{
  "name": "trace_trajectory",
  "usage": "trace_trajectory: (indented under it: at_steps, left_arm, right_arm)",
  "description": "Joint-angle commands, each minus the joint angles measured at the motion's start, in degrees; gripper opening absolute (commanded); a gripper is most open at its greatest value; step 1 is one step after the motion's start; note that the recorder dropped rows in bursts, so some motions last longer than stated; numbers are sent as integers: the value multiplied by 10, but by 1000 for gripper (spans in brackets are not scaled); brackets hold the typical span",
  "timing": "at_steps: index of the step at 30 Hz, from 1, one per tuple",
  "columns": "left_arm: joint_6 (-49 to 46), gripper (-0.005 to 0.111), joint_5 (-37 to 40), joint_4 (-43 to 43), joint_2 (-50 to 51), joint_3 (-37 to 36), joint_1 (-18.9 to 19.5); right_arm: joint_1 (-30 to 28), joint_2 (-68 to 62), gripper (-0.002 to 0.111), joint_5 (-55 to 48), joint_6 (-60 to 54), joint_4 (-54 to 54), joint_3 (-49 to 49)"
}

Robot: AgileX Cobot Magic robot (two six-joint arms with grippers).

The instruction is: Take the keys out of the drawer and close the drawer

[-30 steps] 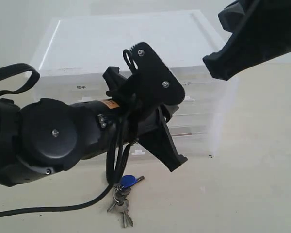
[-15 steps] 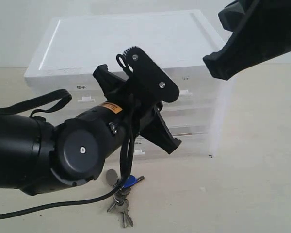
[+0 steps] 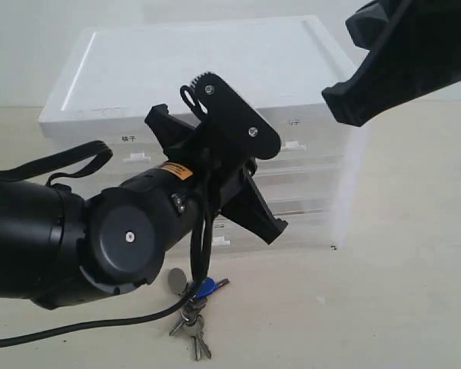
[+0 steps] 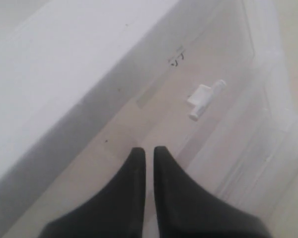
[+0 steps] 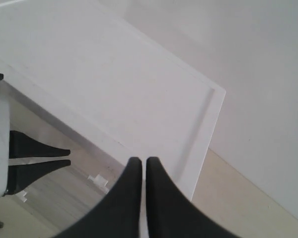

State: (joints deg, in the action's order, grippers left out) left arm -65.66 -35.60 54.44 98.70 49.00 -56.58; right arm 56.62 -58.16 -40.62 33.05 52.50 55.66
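Note:
The keys (image 3: 194, 311) lie on the table in front of the cabinet: silver keys on a ring with a blue fob and a round grey tag. The drawer (image 3: 300, 138) is the upper right half-width one, with a white tab handle (image 4: 204, 98) and a tiny mark (image 4: 176, 58) above it; its front looks flush with the cabinet. My left gripper (image 4: 149, 150) is shut and empty, its tips close to the drawer front beside the handle. My right gripper (image 5: 140, 160) is shut with nothing in it, held above the cabinet's top.
The translucent white drawer cabinet (image 3: 200, 61) stands at the back of the table. My bulky left arm (image 3: 123, 231) and its cable fill the front left, just above the keys. The right arm (image 3: 403, 54) hangs at the upper right. A labelled half-width drawer (image 3: 131, 146) sits left.
My left arm has pushed forward toward the cabinet, and the drawer's tab handle has not shifted. The grey tag of the keys is now uncovered. The right arm has not moved.

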Motion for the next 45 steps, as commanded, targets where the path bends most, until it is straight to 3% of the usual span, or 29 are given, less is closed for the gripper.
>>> trace_trajectory:
  at_steps: [1, 7, 13, 19, 26, 29, 38, 45]
  left_arm:
    - [6, 5, 14, 3, -16, -14, -5]
    - [10, 5, -2, -25, -40, -54, -20]
    - [87, 5, -2, -87, -23, -72, -20]
    - [182, 5, -103, -160, 9, -72, -16]
    - [217, 5, -88, -159, 31, -58, 37]
    - [226, 5, -72, -164, 31, -59, 41]
    - [218, 5, -66, -181, 7, -84, -11]
    - [211, 5, -87, -181, -105, -157, -67]
  right_arm:
    - [-1, 3, 0, 0, -1, 7, -3]
    - [-1, 3, 0, -3, -1, 7, -3]
    - [-1, 3, 0, -4, -1, 6, -3]
    - [-1, 3, 0, -6, -1, 6, -3]
    - [-1, 3, 0, -6, -1, 7, -3]
    - [-1, 3, 0, -6, -1, 7, -3]
    - [-1, 3, 0, -8, -1, 7, -3]
    - [-1, 31, 0, -9, -2, 5, -3]
